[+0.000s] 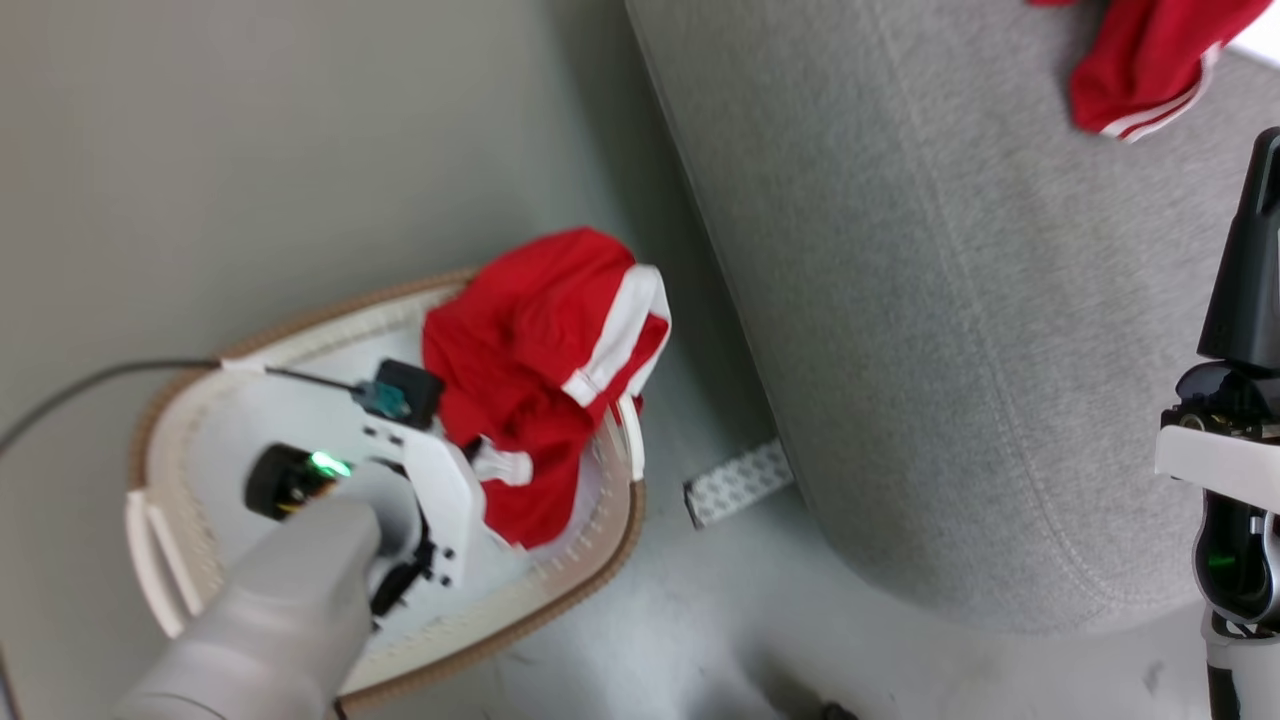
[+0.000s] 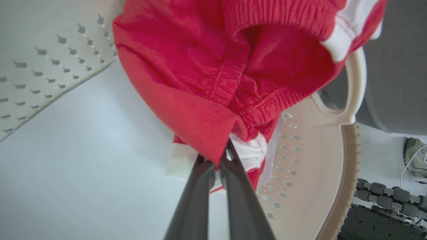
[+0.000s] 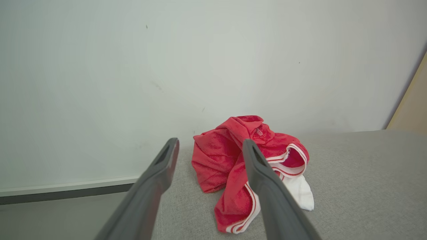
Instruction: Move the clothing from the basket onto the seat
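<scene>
A red garment with white bands (image 1: 540, 380) lies in the cream basket (image 1: 600, 560) and hangs over its far rim. My left gripper (image 2: 218, 160) is down inside the basket, shut on a fold of that garment (image 2: 213, 76) near its elastic waistband. A second red garment with white stripe trim (image 1: 1150, 60) lies crumpled on the grey seat (image 1: 950, 330). In the right wrist view that garment (image 3: 243, 166) sits just beyond my right gripper (image 3: 210, 146), which hangs open above the seat (image 3: 360, 186) and holds nothing.
The basket stands on the pale floor (image 1: 250, 150) a short way from the seat's rounded corner. A small perforated white piece (image 1: 738, 483) lies on the floor between them. A cable (image 1: 90, 385) runs to my left wrist. A shoe (image 2: 415, 156) and a wheeled base (image 2: 387, 200) lie beyond the basket.
</scene>
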